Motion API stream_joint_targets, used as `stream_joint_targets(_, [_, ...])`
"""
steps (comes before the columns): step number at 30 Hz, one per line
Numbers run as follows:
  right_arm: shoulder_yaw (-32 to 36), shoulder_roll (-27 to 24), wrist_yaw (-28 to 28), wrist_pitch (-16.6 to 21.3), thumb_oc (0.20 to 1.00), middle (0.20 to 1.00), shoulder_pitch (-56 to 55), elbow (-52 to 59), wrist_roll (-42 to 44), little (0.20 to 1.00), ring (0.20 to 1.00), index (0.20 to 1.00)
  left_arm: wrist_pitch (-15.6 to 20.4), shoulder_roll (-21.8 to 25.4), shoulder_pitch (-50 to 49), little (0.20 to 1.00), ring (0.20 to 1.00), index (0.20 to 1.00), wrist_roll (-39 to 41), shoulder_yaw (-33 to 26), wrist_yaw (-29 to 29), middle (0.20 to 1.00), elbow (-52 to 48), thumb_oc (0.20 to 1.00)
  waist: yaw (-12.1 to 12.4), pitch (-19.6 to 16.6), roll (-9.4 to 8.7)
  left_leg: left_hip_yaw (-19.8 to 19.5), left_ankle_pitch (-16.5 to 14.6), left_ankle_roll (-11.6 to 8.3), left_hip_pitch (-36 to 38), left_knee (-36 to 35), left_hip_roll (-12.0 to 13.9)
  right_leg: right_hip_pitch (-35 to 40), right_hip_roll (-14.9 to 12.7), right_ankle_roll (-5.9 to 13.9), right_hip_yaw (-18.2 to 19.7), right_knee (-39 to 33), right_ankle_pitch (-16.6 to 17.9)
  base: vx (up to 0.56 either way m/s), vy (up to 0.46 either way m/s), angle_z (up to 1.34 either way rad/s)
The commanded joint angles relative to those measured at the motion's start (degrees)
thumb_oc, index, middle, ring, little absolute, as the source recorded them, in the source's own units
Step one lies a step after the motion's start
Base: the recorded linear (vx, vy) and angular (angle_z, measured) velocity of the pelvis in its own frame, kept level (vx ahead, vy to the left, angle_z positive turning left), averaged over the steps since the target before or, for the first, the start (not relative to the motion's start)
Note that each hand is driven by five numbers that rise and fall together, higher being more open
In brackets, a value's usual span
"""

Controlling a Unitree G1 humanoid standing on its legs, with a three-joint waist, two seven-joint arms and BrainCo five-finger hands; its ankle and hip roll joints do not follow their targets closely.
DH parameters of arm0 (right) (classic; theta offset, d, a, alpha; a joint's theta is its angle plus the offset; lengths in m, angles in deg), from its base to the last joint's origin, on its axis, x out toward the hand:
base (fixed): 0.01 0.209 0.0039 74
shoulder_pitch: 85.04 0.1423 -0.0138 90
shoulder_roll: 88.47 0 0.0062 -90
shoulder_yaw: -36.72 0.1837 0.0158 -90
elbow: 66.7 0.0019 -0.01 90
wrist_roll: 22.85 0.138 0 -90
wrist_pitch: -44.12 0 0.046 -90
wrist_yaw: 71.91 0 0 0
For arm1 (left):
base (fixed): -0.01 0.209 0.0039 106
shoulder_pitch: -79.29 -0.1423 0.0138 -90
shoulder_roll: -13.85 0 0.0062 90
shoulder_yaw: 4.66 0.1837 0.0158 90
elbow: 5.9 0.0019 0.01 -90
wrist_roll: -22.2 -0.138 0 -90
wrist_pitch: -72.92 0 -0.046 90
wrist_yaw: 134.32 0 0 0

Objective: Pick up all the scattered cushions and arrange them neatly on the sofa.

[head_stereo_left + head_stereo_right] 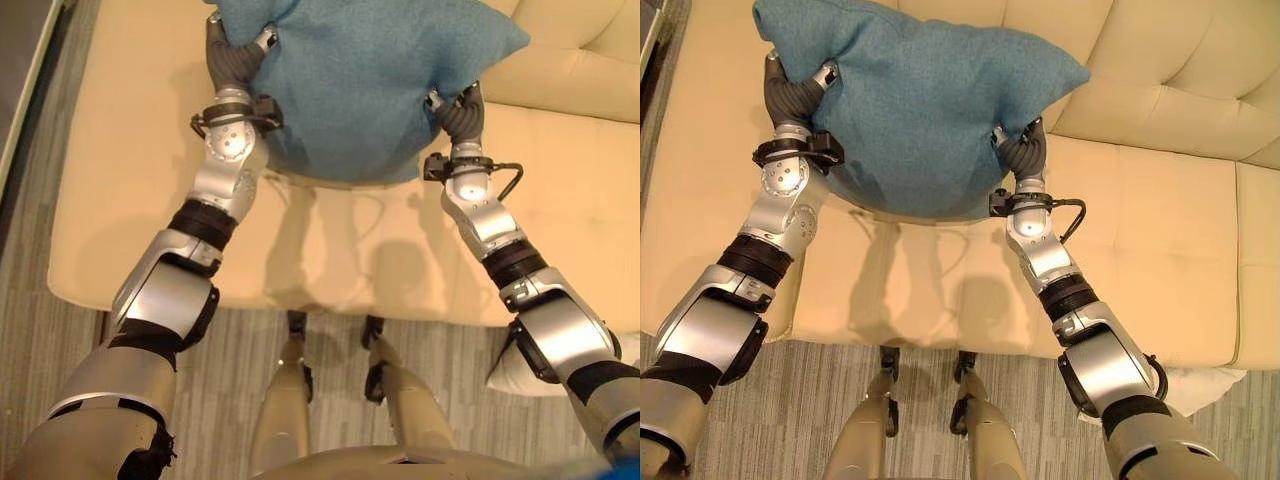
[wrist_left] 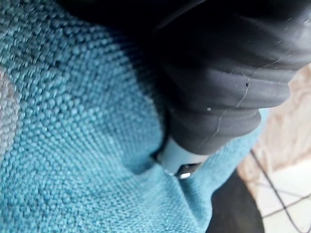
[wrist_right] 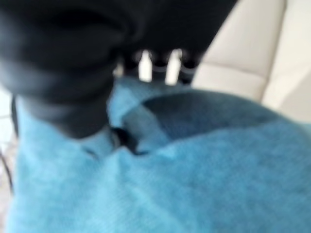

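Observation:
A large teal cushion [image 1: 350, 80] hangs above the cream sofa's seat [image 1: 130, 200], held up between my two hands. My left hand [image 1: 232, 60] grips its left corner. In the left wrist view the thumb [image 2: 177, 160] digs into the teal weave [image 2: 73, 145], and the fingers are hidden behind the cushion. My right hand [image 1: 1025, 155] holds the right edge. In the right wrist view its fingers [image 3: 160, 63] reach over the bunched cloth [image 3: 194, 170] and the thumb presses in from the near side.
The sofa's tufted backrest [image 1: 1180, 80] runs along the far right, with open seat below it. A white cushion [image 1: 1200, 385] lies on the grey floor by the sofa's front right edge. Striped grey floor [image 1: 60, 330] lies in front of and left of the sofa.

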Motion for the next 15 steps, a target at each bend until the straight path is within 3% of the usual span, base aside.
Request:
stream_joint_targets(1, [-0.4, 2.1, 0.3, 7.2, 0.2, 0.2, 11.1, 6.4, -4.6, 0.2, 0.2, 0.2, 5.4, -3.7, 11.8, 0.2, 0.2, 0.2, -0.6, 6.2, -4.0, 0.2, -4.3, 0.2, -0.2, -1.3, 0.19, -4.0, -2.8, -5.17, 6.1, -2.6, 2.8, 3.1, -1.1, 8.81, -1.5, 2.8, -3.8, 0.03, 0.009, -0.02])
stream_joint_targets(15, [-0.5, 1.9, 0.9, 6.5, 0.2, 0.2, 10.0, 6.5, -4.7, 0.2, 0.2, 0.2, 5.1, -4.8, 11.2, 0.2, 0.2, 0.2, -1.1, 5.7, -3.2, 0.2, -5.0, 0.2, -0.9, -0.9, -0.83, -3.9, -2.9, -5.08, 4.8, -2.0, 2.9, 2.4, -0.7, 8.62, -0.4, 2.1, -3.5, 0.01, 0.001, -0.05])
